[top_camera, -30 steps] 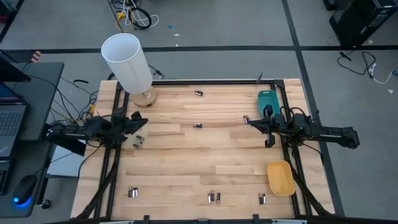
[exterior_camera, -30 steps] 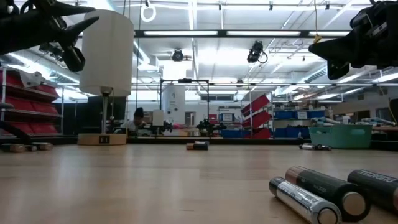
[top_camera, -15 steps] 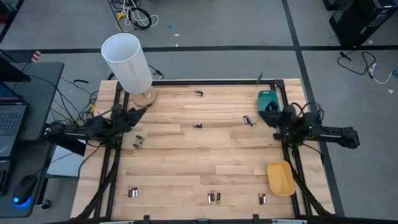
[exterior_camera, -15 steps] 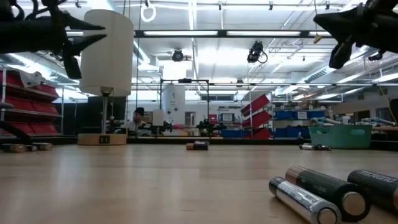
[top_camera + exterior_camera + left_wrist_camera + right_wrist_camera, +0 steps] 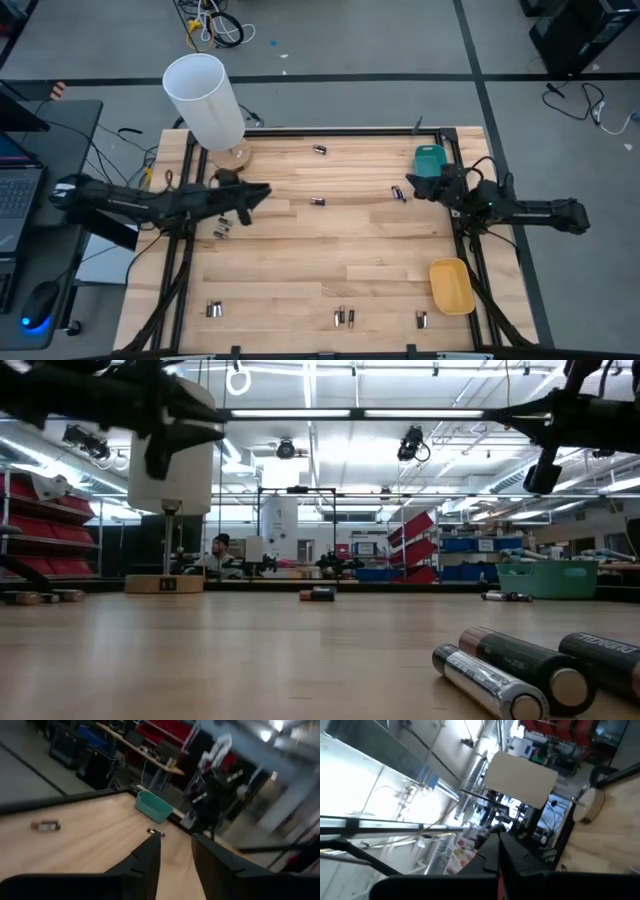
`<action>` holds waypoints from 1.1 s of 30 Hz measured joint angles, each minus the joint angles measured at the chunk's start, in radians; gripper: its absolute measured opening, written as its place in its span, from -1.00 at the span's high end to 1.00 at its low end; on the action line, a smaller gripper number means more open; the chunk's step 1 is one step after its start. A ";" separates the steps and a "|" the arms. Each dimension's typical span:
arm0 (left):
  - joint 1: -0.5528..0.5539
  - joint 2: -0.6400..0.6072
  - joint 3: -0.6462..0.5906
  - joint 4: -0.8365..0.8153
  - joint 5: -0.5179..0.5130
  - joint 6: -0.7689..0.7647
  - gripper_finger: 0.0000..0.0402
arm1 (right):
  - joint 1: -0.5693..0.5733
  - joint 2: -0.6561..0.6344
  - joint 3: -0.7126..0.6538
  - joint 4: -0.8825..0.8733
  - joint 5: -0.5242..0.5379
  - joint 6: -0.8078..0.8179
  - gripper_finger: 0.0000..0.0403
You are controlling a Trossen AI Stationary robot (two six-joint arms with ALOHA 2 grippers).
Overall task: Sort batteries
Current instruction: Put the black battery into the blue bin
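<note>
**High view: both arms aloft, no cell in hand**

Batteries (image 5: 318, 201) lie loose across the table (image 5: 330, 255): mid-board, far edge, near edge, none visibly in the teal tray (image 5: 429, 158) or yellow tray (image 5: 451, 285). The left gripper (image 5: 175, 852) reaches toward the middle, fingers spread and empty. The right gripper (image 5: 412, 190) hovers by the teal tray, pressed together. This looks like an approach step; next, the left must descend squarely over one cell.

The left gripper (image 5: 258, 192) reaches rightward over the table's left half, fingers parted, seemingly empty. The right gripper (image 5: 412, 185) hovers far right, fingers closed.
</note>
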 joint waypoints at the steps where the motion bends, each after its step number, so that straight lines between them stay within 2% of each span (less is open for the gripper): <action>1: 0.000 0.042 0.047 -0.034 0.011 0.041 0.32 | 0.000 0.019 0.000 0.028 -0.016 0.001 1.00; 7: 0.011 0.279 0.372 -0.380 0.022 0.271 0.11 | 0.001 0.115 0.038 0.201 -0.039 -0.077 1.00; 10: 0.046 0.389 0.529 -0.550 0.022 0.357 0.04 | 0.001 0.161 0.087 0.200 -0.087 -0.140 1.00; 13: 0.117 0.494 0.681 -0.723 0.029 0.372 0.01 | 0.003 0.228 0.133 0.193 -0.111 -0.149 1.00; 16: 0.197 0.591 0.801 -0.851 0.116 0.409 0.01 | 0.017 0.308 0.183 0.158 -0.111 -0.149 1.00; 22: 0.333 0.769 0.948 -0.912 0.254 0.567 0.01 | 0.042 0.473 0.274 0.041 -0.089 -0.098 1.00; 28: 0.445 0.952 1.051 -0.901 0.346 0.736 0.01 | 0.072 0.589 0.308 0.017 -0.074 -0.063 1.00; 33: 0.511 1.087 1.139 -0.896 0.355 0.858 0.01 | 0.102 0.655 0.321 0.017 -0.054 -0.066 1.00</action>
